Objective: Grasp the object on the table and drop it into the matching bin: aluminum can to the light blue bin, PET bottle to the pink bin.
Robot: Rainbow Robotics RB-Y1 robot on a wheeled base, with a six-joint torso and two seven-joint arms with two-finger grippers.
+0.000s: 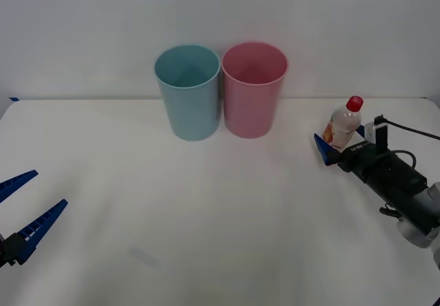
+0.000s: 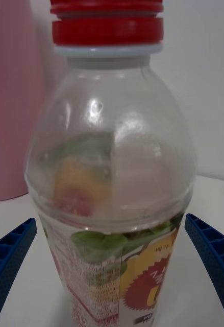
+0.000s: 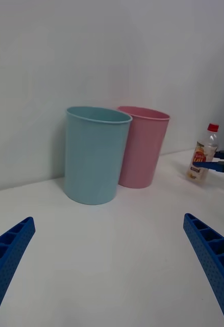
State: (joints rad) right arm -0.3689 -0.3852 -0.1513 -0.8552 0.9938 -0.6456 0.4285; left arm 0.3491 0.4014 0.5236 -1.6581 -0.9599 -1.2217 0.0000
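The bottle stands upright on the white worktop, well to the right of the pink bin and apart from it. Its red cap is on, and its orange-red-white label faces the robot.

The right gripper sits low at the bottle, its blue fingers spread wide, one on each side of the bottle's lower body. In the right wrist view a gap of worktop shows between each finger and the clear plastic, so the fingers are released and not pressing the bottle. The pink bin stands behind the bottle in that view.

The light blue bin stands just beside the pink bin, on its left, the two rims touching or nearly so; both are upright near the back edge of the worktop, by the wall.

The left gripper hangs over the worktop well to the left of the pink bin and nearer the robot, its fingers spread apart and holding nothing. From the left wrist view the bottle and the right gripper appear to the right of the pink bin.
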